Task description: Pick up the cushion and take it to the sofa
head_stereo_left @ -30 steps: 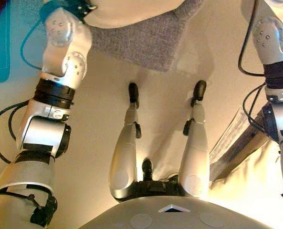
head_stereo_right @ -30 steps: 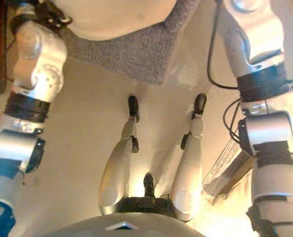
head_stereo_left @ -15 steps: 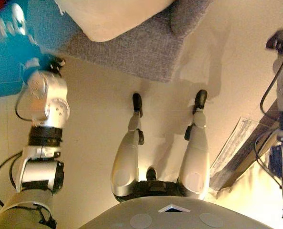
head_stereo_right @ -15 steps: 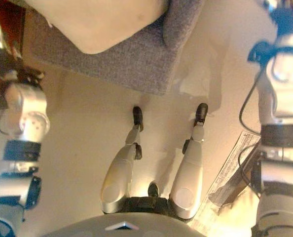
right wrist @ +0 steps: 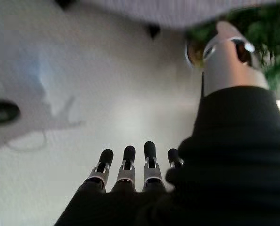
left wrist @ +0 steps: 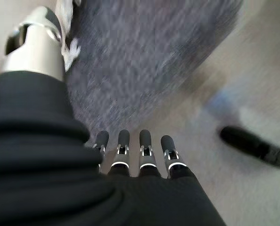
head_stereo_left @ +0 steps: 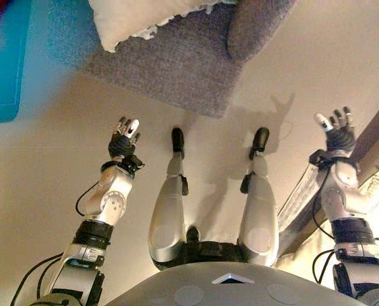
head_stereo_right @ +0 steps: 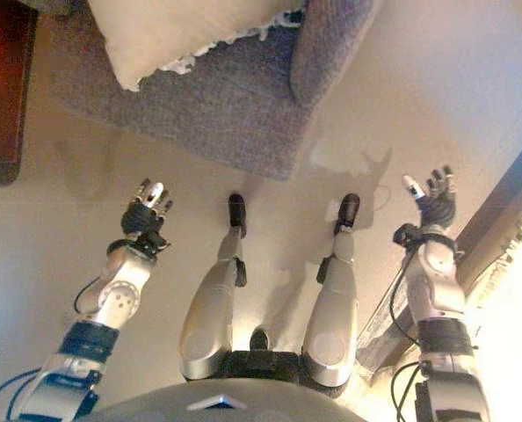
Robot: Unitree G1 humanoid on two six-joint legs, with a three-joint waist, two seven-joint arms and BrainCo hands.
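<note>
The cream cushion (head_stereo_left: 145,19) lies on the grey sofa (head_stereo_left: 177,70), well ahead of both hands' straight, loosely spread, empty fingers. The left hand (head_stereo_left: 124,139) is nearer it than the right hand (head_stereo_left: 336,131).

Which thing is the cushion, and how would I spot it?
Look at the top of the eye views for the grey sofa, the big fuzzy block standing on the pale floor. The cushion lies on its seat, beside the rounded armrest. It is the only cream thing there, soft and plump, with a white lacy trim along its edge.
</note>
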